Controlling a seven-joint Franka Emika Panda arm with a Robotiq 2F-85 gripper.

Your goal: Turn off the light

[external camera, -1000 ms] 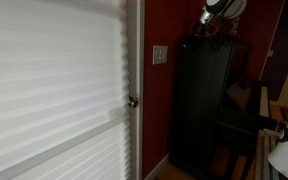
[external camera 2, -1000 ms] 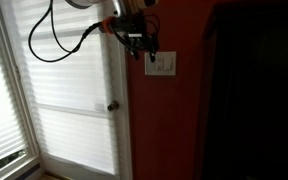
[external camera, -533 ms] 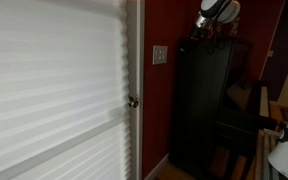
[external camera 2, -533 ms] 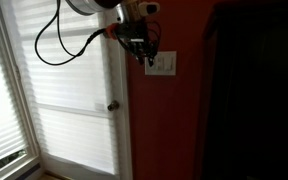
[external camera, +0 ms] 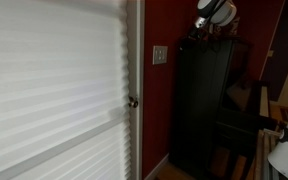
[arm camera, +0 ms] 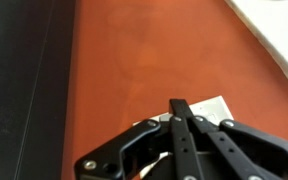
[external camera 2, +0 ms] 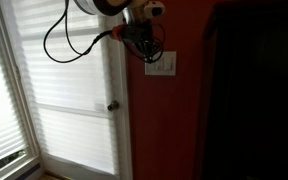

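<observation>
The light itself is out of view. Its control, a pale beige switch plate (external camera 2: 163,65), is mounted on the red wall to the right of the door frame and also shows in an exterior view (external camera: 160,54). My gripper (external camera 2: 146,52) is shut, its fingertips just off the plate's upper left corner. In the wrist view the gripper (arm camera: 182,105) has both fingers pressed together with nothing between them, and the tips lie over the switch plate (arm camera: 213,105). Whether they touch the plate or a toggle I cannot tell.
A white door with pleated blinds (external camera 2: 74,90) and a round metal doorknob (external camera 2: 112,106) stands left of the switch. A tall black cabinet (external camera: 206,100) stands against the red wall to its right. A black cable (external camera 2: 69,45) loops from the arm.
The jaws have gone from open to shut. The gripper has shifted right, closer to the switch plate.
</observation>
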